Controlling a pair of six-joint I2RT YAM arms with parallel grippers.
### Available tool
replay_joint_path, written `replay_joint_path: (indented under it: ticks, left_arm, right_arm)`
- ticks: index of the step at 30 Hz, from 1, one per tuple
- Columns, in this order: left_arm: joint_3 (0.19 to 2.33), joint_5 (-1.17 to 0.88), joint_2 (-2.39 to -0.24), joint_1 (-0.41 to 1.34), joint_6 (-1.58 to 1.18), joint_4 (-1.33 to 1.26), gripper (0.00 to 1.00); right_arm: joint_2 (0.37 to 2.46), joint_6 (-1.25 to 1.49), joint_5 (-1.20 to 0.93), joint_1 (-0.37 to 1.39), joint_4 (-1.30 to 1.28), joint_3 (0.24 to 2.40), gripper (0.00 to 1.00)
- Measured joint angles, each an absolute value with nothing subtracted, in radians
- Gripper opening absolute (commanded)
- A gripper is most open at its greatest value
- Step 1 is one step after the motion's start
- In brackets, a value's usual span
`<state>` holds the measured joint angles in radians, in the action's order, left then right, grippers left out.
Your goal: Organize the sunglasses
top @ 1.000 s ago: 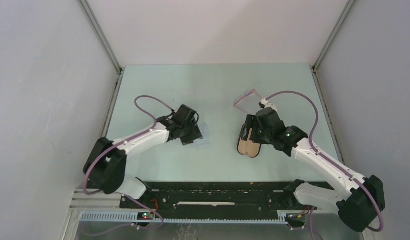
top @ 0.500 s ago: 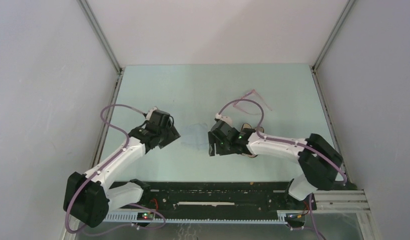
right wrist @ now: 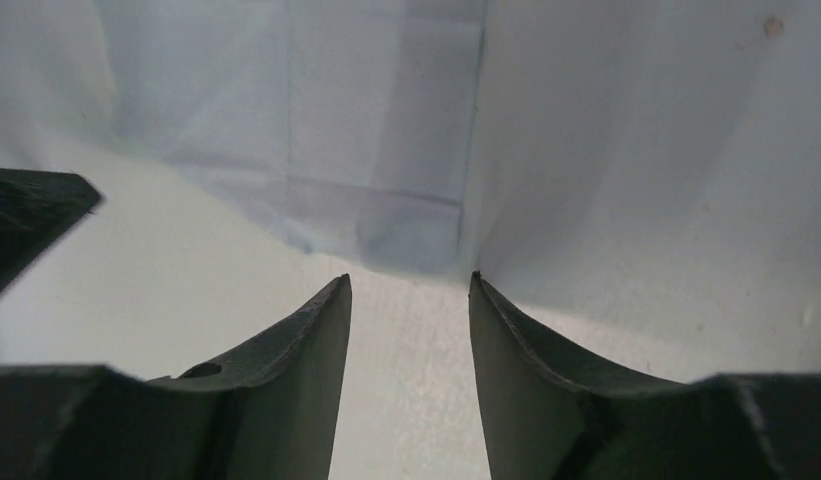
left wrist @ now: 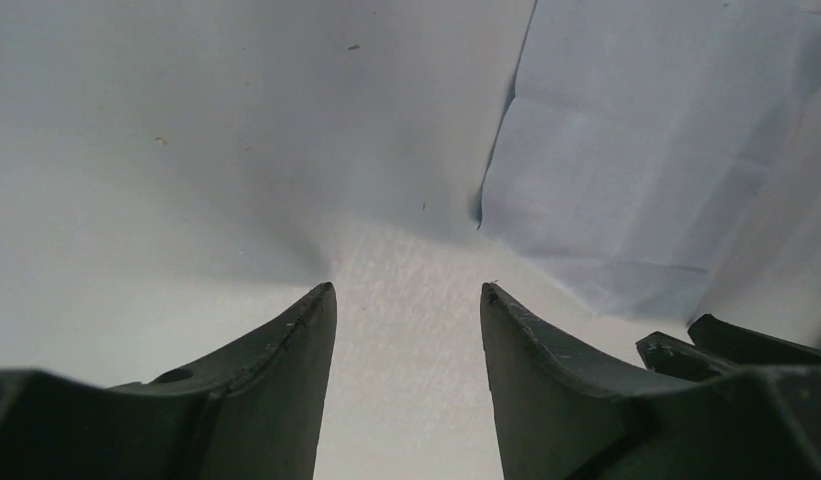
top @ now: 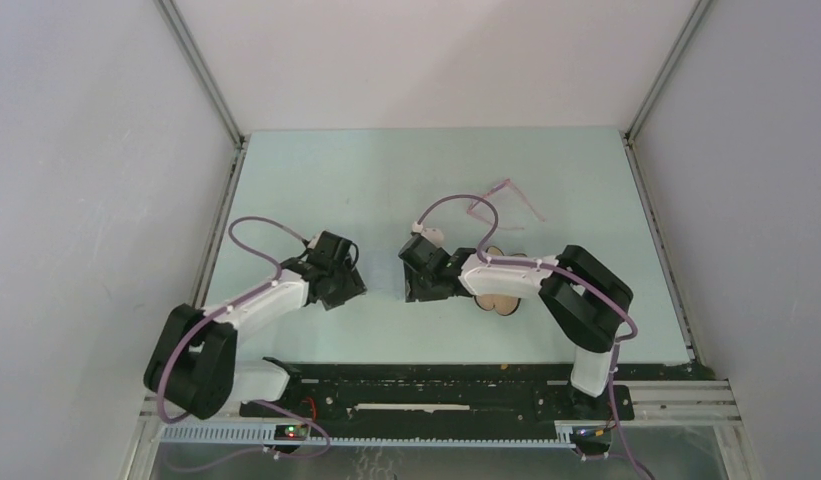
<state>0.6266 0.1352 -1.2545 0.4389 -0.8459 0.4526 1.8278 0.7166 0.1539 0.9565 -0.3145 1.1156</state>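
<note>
The sunglasses (top: 502, 198), with a thin pink frame, lie on the table at the back right, away from both grippers. A light blue cloth (top: 382, 268) lies flat between the grippers. My left gripper (top: 350, 286) is open and empty at the cloth's left edge; in the left wrist view (left wrist: 406, 290) the cloth (left wrist: 636, 170) lies just ahead and to the right. My right gripper (top: 411, 290) is open and empty at the cloth's right edge; in the right wrist view (right wrist: 410, 280) the cloth (right wrist: 326, 130) lies just ahead.
The open black case with tan lining (top: 501, 297) lies under the right forearm, partly hidden. White walls stand on three sides. A tip of the other gripper shows low in each wrist view (left wrist: 731, 345) (right wrist: 26, 215).
The right gripper has swung left from the case to the cloth's right edge. The left gripper came off the cloth, drew back left, then settled at its left edge.
</note>
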Motion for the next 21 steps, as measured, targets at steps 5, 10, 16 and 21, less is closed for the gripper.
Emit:
replay_joint_path:
  ticks: [5, 10, 16, 21]
  left_arm:
    - [0.628, 0.115, -1.332, 0.439, -0.847, 0.395, 0.51]
    - [0.645, 0.104, -1.376, 0.439, -0.850, 0.341, 0.42]
    - [0.697, 0.093, -1.461, 0.439, -0.856, 0.285, 0.32]
    - [0.747, 0.069, -1.526, 0.439, -0.854, 0.260, 0.10]
  right_arm:
    - [1.866, 0.713, 0.173, 0.953, -0.309, 1.163, 0.42]
    - [1.873, 0.712, 0.176, 0.940, -0.311, 1.163, 0.29]
    - [1.880, 0.708, 0.172, 0.918, -0.307, 1.163, 0.04]
    - [1.882, 0.704, 0.170, 0.913, -0.308, 1.166, 0.00]
